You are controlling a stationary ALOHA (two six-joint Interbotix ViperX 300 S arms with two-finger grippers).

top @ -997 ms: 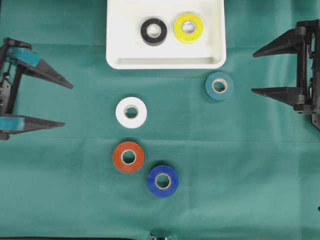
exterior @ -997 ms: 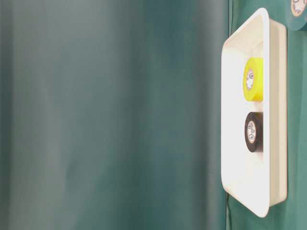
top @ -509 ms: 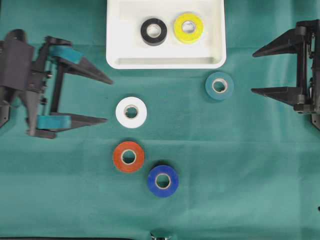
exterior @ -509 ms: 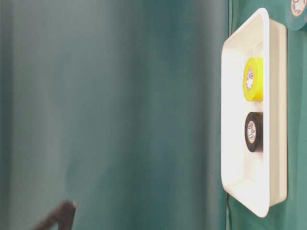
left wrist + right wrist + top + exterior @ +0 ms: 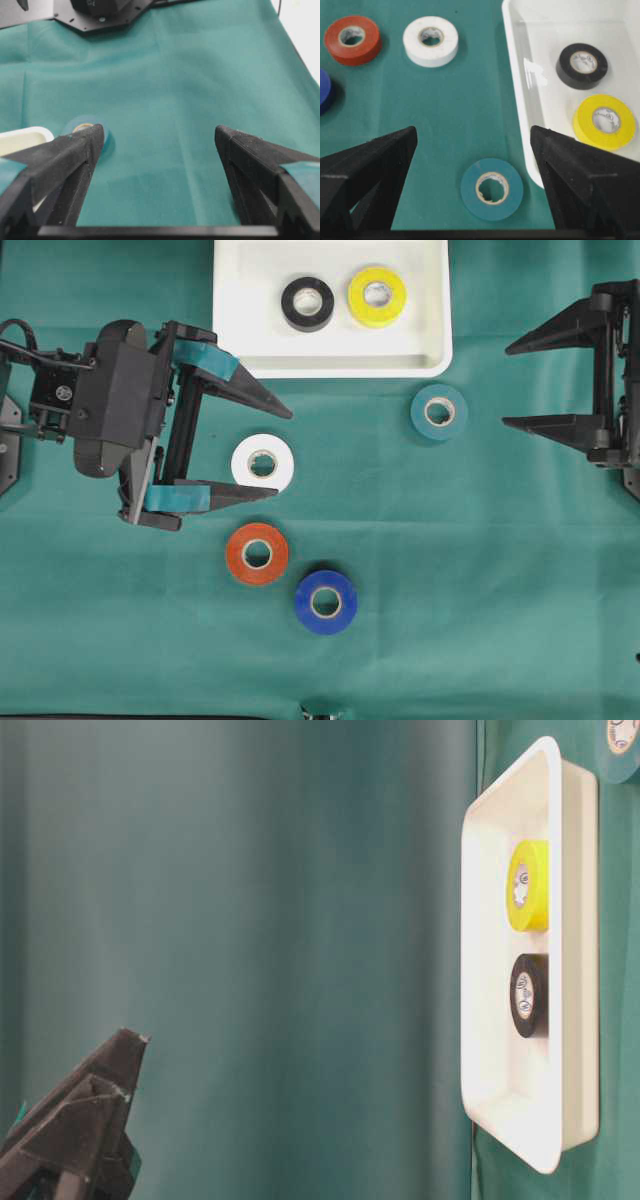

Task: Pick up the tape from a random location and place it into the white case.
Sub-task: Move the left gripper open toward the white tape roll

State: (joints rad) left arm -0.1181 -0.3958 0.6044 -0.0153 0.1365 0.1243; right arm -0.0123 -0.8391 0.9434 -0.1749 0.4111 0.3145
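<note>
Bare cloth (image 5: 480,570) — rolls (image 5: 257,553) left

The left gripper (image 5: 279,453) is no longer at the far left edge of the overhead view: it now reaches toward the middle, its spread jaws flanking the left side of the white roll (image 5: 263,464). In the table-level view, its dark fingertip (image 5: 118,1055) now shows at the lower left.

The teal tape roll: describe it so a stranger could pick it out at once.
Find the white case at the top of the green cloth. Just below its lower right corner, on the cloth, lies the teal tape roll, flat and alone. It nearly matches the cloth, unlike the white, orange and blue rolls grouped further left.
</note>
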